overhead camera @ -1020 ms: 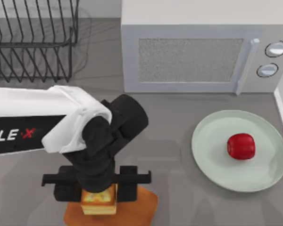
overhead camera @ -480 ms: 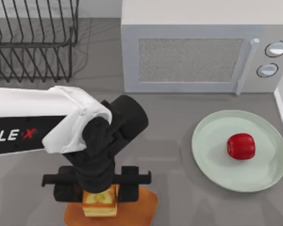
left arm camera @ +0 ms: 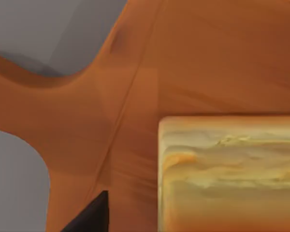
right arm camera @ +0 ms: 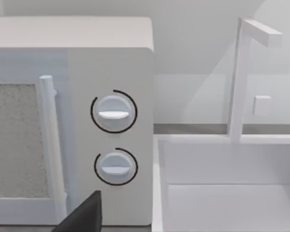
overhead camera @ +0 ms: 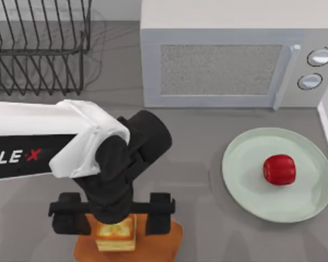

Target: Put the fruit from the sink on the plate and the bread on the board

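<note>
The bread point(overhead camera: 116, 233), a golden toasted chunk, rests on the orange-brown board point(overhead camera: 164, 240) at the table's front edge. My left gripper point(overhead camera: 112, 222) hangs straight above it, open, one finger on each side and apart from the bread. The left wrist view shows the bread point(left arm camera: 227, 174) lying flat on the board point(left arm camera: 135, 96) beside its handle. The red fruit point(overhead camera: 279, 169) sits near the middle of the pale green plate point(overhead camera: 246, 169) at the right. A dark part of my right gripper point(right arm camera: 84, 215) shows at the edge of the right wrist view.
A microwave point(overhead camera: 224, 60) stands at the back, right of a black wire dish rack point(overhead camera: 38, 49). The white sink point(right arm camera: 232, 193) with its faucet point(right arm camera: 241, 72) lies right of the microwave point(right arm camera: 72, 121). Grey counter lies between the board and the plate.
The left gripper's fingers have spread apart and let go of the bread, which now stands free on the board. The fruit and plate have not moved.
</note>
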Robot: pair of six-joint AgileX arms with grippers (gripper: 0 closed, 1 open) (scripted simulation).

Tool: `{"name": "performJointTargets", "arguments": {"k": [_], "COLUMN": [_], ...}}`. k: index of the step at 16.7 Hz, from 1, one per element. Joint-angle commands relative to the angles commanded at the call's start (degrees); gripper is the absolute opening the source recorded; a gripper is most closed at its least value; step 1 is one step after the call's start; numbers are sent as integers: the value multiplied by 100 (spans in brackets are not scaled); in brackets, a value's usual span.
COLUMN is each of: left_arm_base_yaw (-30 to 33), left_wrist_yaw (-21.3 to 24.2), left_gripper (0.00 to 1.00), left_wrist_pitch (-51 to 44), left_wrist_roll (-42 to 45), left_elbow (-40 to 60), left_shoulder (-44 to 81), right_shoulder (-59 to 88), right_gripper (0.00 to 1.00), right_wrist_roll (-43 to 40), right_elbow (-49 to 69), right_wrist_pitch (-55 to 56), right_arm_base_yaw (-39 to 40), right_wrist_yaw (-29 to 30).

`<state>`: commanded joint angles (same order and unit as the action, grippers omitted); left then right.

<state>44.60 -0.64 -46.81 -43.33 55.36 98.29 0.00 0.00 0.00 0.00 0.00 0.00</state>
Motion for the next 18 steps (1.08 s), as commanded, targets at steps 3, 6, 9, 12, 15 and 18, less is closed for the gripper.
{"name": "performJointTargets", "arguments": {"k": [3,6,9,12,15,18], "left_arm_base_yaw": [-1,-85,-403,-913,-1547,-2255], "left_wrist_yaw": [0,-4,-9,-3,21,50], "left_gripper": [100,100,100,100,100,100], "left_wrist_pitch": [-1,95,446,982,1616,2309], "left_wrist_roll": [0,89,407,898,1504,2185], "left_elbow": [2,-72,-444,-1083,-1923,-2875], "left_shoulder": [-5,-171,-794,-1903,-3438,-5217], "right_shoulder": [0,0,0,0,0,0], "right_gripper": [100,100,100,100,100,100], "right_wrist_roll": [0,0,0,0,0,0], "right_elbow": [0,0,0,0,0,0], "right_wrist_pitch": [0,0,0,0,0,0], "right_arm_base_yaw": [0,0,0,0,0,0], "right_wrist_yaw": [0,0,0,0,0,0]}}
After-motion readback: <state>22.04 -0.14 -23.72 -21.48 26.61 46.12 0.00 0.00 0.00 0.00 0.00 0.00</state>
